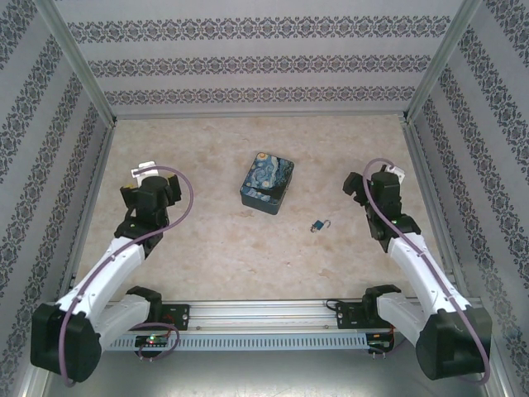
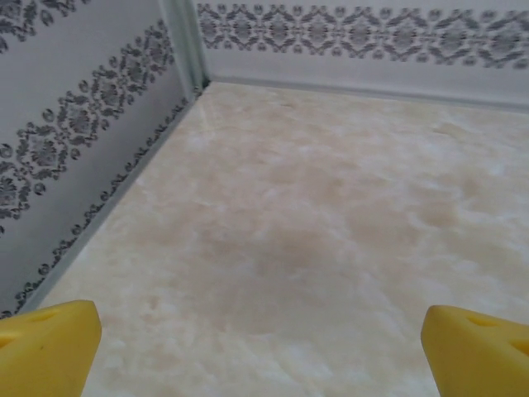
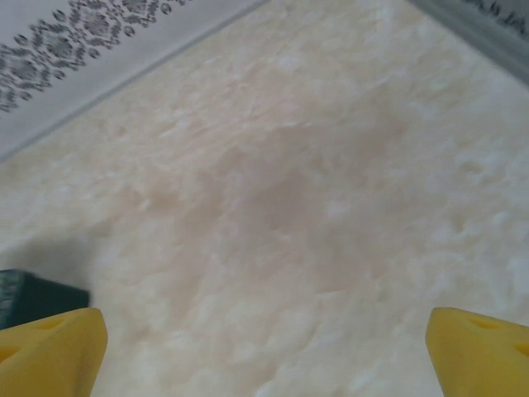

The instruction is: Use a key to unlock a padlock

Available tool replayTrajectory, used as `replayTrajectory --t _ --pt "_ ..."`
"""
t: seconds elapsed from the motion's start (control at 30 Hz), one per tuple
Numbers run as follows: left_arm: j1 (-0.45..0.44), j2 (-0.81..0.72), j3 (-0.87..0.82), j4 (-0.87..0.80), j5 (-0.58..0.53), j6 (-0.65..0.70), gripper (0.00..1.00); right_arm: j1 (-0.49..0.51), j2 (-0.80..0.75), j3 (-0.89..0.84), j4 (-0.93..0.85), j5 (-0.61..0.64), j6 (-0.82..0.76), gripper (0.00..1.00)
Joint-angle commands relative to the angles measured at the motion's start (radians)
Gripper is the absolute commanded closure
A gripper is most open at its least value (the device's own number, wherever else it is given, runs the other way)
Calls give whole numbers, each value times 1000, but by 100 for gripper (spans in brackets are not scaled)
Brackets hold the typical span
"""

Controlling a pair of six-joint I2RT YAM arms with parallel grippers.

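The padlock point(image 1: 320, 224) lies on the bare counter point(image 1: 207, 248), right of centre. It is nearer the right gripper point(image 3: 264, 364) than the left gripper point(image 2: 260, 360), and touches neither. In the top view it sits to the left of the right gripper and closer to the arm bases, with open counter between them. It is too small there to tell whether the shackle is closed, and the key cannot be made out apart from it. A painted blue tin point(image 1: 267, 183) stands near the middle of the counter. It is beyond the padlock and a little to its left, apart from it, and roughly between the two grippers. Nothing lies between the right gripper and the padlock. The right wrist view has a dark corner at its left edge, just above the left fingertip, which looks like the tin's. Both grippers are spread wide and hold nothing. Each wrist view has a yellow fingertip point(image 2: 45, 347) in either bottom corner and marbled counter between them. The left arm reaches forward from its base along the left side, with its gripper near the patterned wall point(image 1: 50, 149) and well apart from the padlock. The right arm mirrors it on the right side. Both grippers hang above the counter and point away from the bases.
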Motion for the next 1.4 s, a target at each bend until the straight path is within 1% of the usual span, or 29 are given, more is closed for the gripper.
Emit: replayTrajectory --t 0.0,0.07,0.17,0.3,0.37,0.43,0.47,0.53,0.63,0.67,0.73,0.77,0.83,0.87,0.93,0.97,1.0,1.1,1.17,1.2,1.23,1.37 --pt "55 65 -72 232 -9 73 1 -10 9 -59 144 105 -173 2" --pt "85 113 -111 321 56 88 0 -12 8 -93 210 123 -226 2" --pt "114 178 -166 474 96 94 0 -24 8 -130 284 145 -276 2" --pt "131 282 -191 620 175 137 0 -36 19 -188 436 140 -313 2" --pt "133 328 -205 686 208 161 1 -36 51 -208 513 131 -345 2" --pt "139 364 -247 790 251 162 0 -36 102 -227 598 138 -371 2" --pt "139 384 -258 823 255 154 1 -37 134 -236 643 135 -394 2" --pt "143 415 -266 858 273 154 1 -38 198 -249 724 125 -422 2" --pt "151 474 -246 878 299 157 1 -42 308 -310 943 80 -449 2" --pt "151 498 -240 893 311 159 1 -44 332 -313 979 51 -456 2" --pt "153 544 -229 909 368 184 0 -49 403 -299 1026 -1 -475 2" --pt "151 579 -230 954 392 199 0 -51 448 -302 1073 -39 -483 2" --pt "163 562 -199 856 433 191 1 -51 546 -314 1209 -91 -505 2" --pt "176 576 -197 882 457 190 1 -54 561 -298 1210 -113 -507 2" --pt "201 570 -176 828 515 180 1 -76 524 -215 1005 -162 -496 2" --pt "206 574 -178 841 522 178 1 -103 531 -214 1001 -211 -478 2" --pt "208 571 -175 821 523 178 1 -113 543 -224 1047 -223 -464 2" --pt "208 574 -177 835 523 179 1 -112 532 -216 1012 -224 -473 2" --pt "208 574 -177 832 522 178 1 -105 532 -222 1028 -209 -479 2" --pt "208 574 -177 830 523 179 1 -82 526 -225 1024 -156 -492 2" --pt "208 573 -176 829 523 179 1 -69 529 -226 1030 -133 -498 2" --pt "208 573 -176 829 523 178 1 -76 527 -227 1030 -149 -497 2"
